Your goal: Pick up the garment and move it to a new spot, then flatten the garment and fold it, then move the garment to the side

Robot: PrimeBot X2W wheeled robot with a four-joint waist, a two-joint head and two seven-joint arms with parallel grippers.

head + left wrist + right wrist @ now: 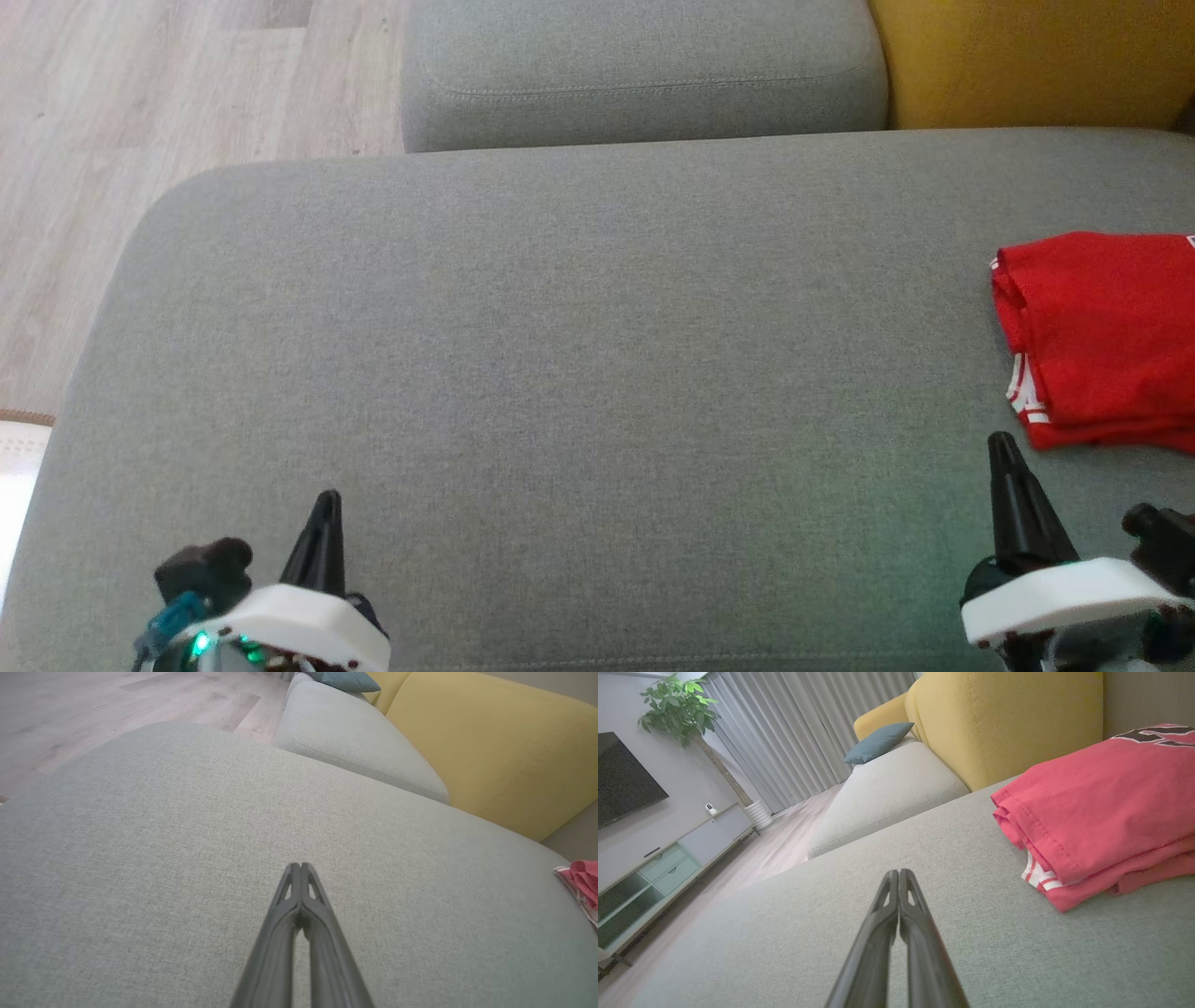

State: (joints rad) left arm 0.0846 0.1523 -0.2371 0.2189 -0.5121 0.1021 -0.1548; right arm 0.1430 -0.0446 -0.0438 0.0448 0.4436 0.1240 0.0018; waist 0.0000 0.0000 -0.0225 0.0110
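Folded shirt (1102, 336) at sofa seat's (560, 373) right edge; left pincer (326, 501) and right pincer (1002, 446) both together, empty; best backed off without brushing folds.

Grey sofa (579, 373), wood floor (140, 84), curtains (798, 723)

The red garment (1102, 336) runs off the head view's right edge, so its far side is unseen; the left wrist view catches just a crumpled corner at its right edge. A dark print (1155, 735) on its top layer is cut by the right wrist view's edge and unreadable. The left gripper (326, 504) and right gripper (1002, 446) are cut off at their bases by the head view's bottom edge. A white object (710, 809) on the cabinet (668, 858) is too small to identify.
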